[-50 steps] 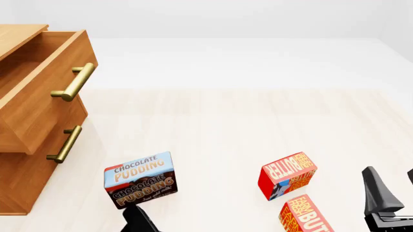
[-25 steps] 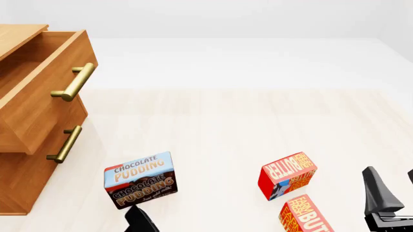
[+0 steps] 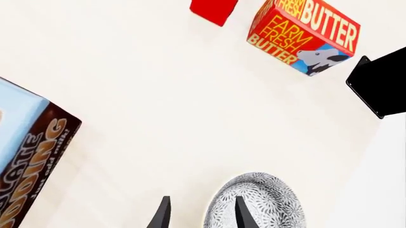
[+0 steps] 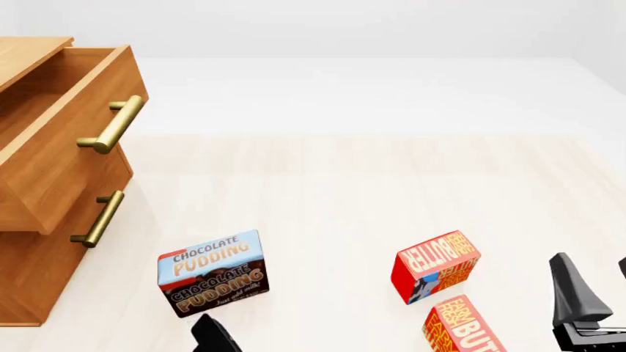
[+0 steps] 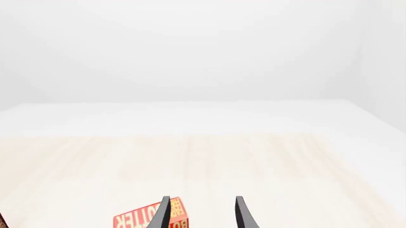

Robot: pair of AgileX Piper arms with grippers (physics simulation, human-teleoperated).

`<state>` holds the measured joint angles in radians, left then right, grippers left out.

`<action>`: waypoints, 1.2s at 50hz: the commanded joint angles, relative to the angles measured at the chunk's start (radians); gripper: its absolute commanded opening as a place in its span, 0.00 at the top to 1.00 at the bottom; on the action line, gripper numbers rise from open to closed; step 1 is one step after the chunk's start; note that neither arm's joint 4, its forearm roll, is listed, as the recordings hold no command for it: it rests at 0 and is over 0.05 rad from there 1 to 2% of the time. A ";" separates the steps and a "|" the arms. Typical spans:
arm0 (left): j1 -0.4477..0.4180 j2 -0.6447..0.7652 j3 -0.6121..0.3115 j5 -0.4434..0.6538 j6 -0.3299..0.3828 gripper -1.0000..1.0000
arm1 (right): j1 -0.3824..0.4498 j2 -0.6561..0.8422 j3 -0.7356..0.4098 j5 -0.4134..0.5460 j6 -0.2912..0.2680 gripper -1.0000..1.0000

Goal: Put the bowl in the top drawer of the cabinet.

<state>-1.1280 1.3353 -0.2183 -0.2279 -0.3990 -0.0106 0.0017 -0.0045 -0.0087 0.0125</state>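
Pale wood table [image 4: 333, 198] holds the cabinet [image 4: 39, 249] at far left, its top drawer [image 4: 69, 139] pulled open. The left gripper [image 3: 199, 216], fingers parted and empty, hovers beside the bowl [image 3: 266, 202]; the right gripper [image 5: 201, 213] is likewise parted and empty. Judging by this, the grasp is not yet made: next the left fingers should straddle the bowl's rim and close.

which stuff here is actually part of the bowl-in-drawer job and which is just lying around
Part of the job:
bowl
top drawer, already pulled open
cabinet
left gripper, open beside the bowl

Just lying about:
chocolate pudding box
two Farm Fresh Butter boxes
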 commanded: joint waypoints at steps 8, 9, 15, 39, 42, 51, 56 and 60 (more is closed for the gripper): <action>0.004 0.019 0.016 -0.035 -0.009 0.00 | -0.002 0.000 0.000 0.000 0.000 0.00; 0.002 0.021 0.016 -0.036 -0.008 0.00 | -0.002 0.000 0.000 0.000 0.000 0.00; 0.005 0.032 0.018 -0.049 -0.009 1.00 | -0.001 0.000 0.000 0.000 0.001 0.00; 0.024 -0.127 -0.033 0.094 0.046 1.00 | 0.006 -0.001 0.000 -0.004 0.001 0.00; 0.024 -0.158 -0.043 0.122 0.053 1.00 | 0.007 -0.001 0.000 -0.005 0.000 0.00; 0.024 -0.226 -0.080 0.203 0.075 1.00 | 0.011 -0.001 0.000 -0.007 0.001 0.00; 0.020 -0.253 -0.103 0.238 0.072 1.00 | 0.013 -0.001 0.000 -0.008 0.001 0.00; 0.014 -0.264 -0.126 0.264 0.070 1.00 | 0.015 -0.001 0.000 -0.008 0.001 0.00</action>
<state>-1.1090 1.1250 -0.2970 -0.0322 -0.3390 0.0007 0.0010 -0.0045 -0.0152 0.0136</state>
